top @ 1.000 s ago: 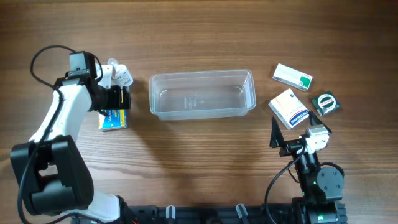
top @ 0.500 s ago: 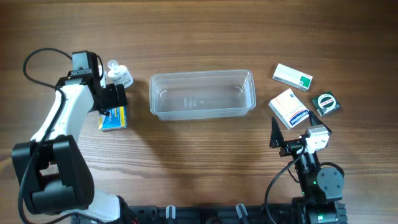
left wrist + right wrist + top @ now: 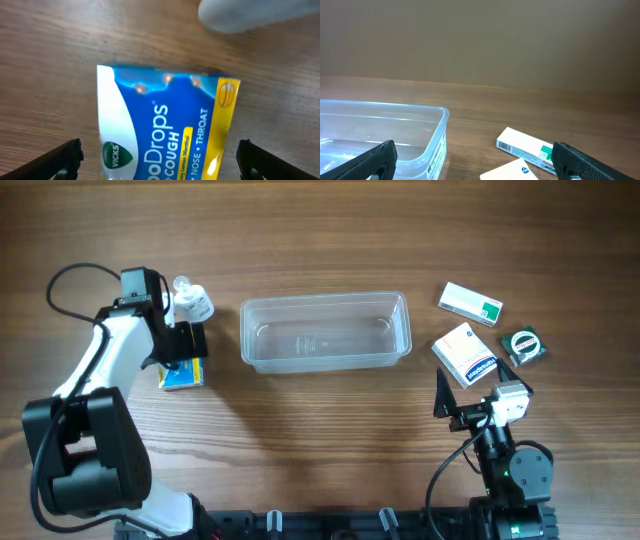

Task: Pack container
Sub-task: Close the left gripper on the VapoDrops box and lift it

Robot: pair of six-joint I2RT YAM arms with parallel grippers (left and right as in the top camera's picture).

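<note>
The clear container (image 3: 325, 332) lies near the middle of the surface with nothing in it, its long sides parallel to the near edge. Toward the left edge, the left end effector (image 3: 159, 159) hangs over a blue cough-drop box (image 3: 182, 372), its fingers spread wider than the box. A small white bottle (image 3: 192, 302) lies just beyond. By the near right corner, the right end effector (image 3: 474, 160) also stands wide apart and holds nothing. A green-marked white box (image 3: 470, 303) and a blue-banded white box (image 3: 465, 353) lie ahead of it.
</note>
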